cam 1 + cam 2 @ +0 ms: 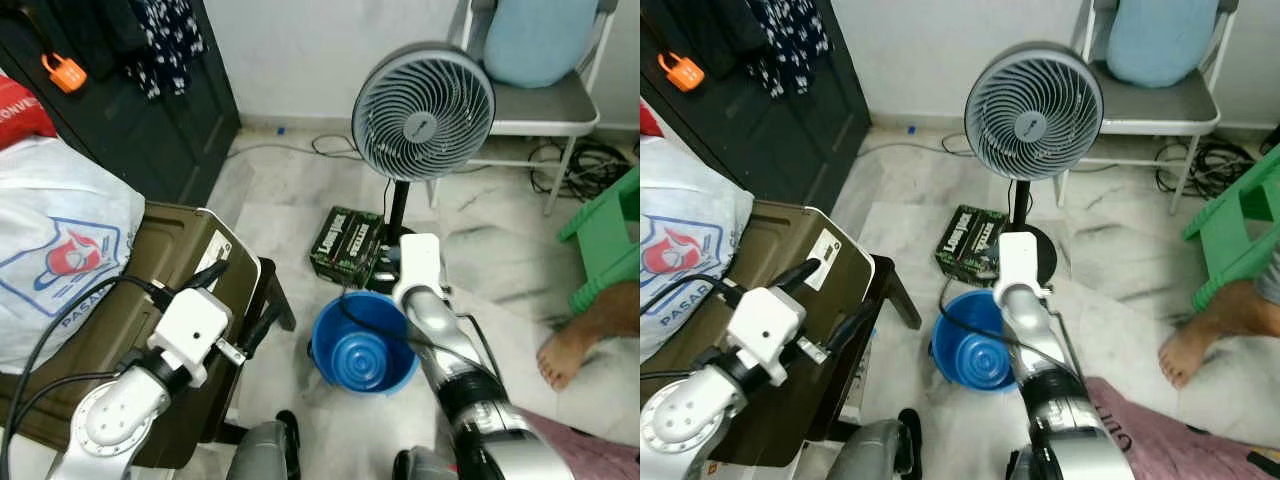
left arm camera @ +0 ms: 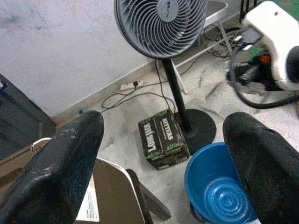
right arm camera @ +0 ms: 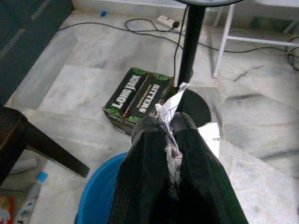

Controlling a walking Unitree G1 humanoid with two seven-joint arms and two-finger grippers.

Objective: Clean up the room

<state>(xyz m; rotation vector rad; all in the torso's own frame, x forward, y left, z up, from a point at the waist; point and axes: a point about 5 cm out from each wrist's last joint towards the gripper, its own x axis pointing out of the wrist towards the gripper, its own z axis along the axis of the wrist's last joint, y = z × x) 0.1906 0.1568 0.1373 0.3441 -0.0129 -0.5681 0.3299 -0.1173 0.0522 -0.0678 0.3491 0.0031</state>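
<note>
Pinching a crumpled scrap of white paper [image 3: 169, 108] between its closed fingers [image 3: 140, 182], our right gripper [image 3: 164, 125] hung over the far rim of the blue bucket [image 1: 362, 345]. Just beyond it we saw a dark Long Jack Bitters box [image 3: 138, 99] on the marble floor [image 3: 70, 88], touching the black base of a grey standing fan [image 1: 423, 110]. Our left gripper [image 2: 163, 154] was spread wide and held nothing, near the olive folding table [image 1: 170, 270]. A person's bare foot [image 1: 562, 358] rested off to our right.
</note>
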